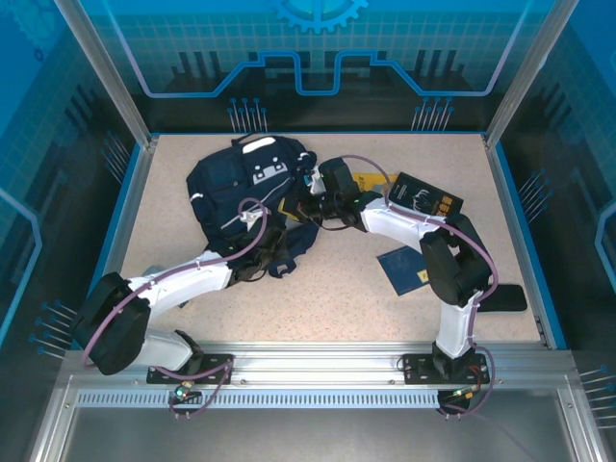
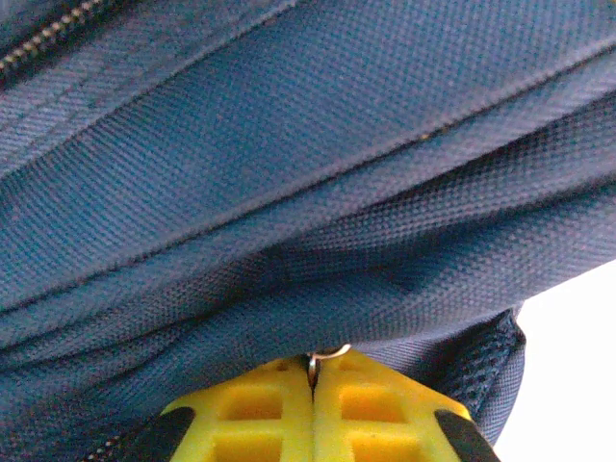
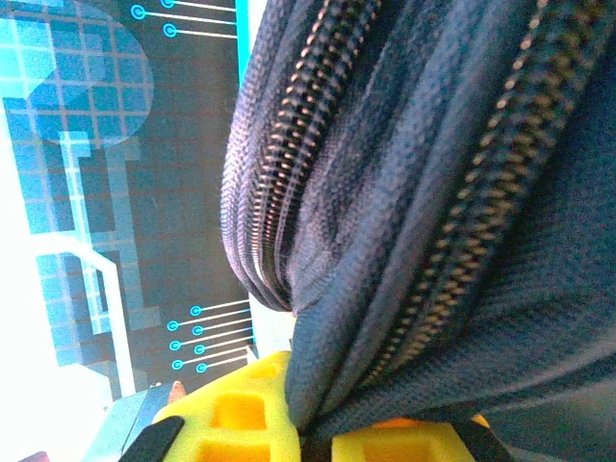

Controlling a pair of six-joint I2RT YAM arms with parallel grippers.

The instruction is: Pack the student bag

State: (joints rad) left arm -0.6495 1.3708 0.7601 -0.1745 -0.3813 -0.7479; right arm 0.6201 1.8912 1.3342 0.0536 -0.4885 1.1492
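Left wrist view: the left gripper's (image 2: 313, 385) yellow fingers are pressed together with no gap, and a small silver metal ring (image 2: 330, 351) sticks out at the seam between their tips, nipped there. Folds of the large navy-blue fabric student bag (image 2: 289, 173) lie close above them, with a zip crossing the top left corner.

On the right wrist camera, the right gripper's (image 3: 310, 433) yellow fingers are closed onto a fold of the bag's fabric, which drops down between them. Two brass-toothed zips run up the cloth.

From the top camera, the bag lies crumpled on the speckled beige tabletop (image 1: 337, 303), left of centre toward the far side. The left gripper is at its near edge and the right gripper at its right edge. A black book with yellow lettering (image 1: 425, 197) lies flat to the right, and a thin dark-blue booklet (image 1: 404, 267) sits nearer, beside the right arm.
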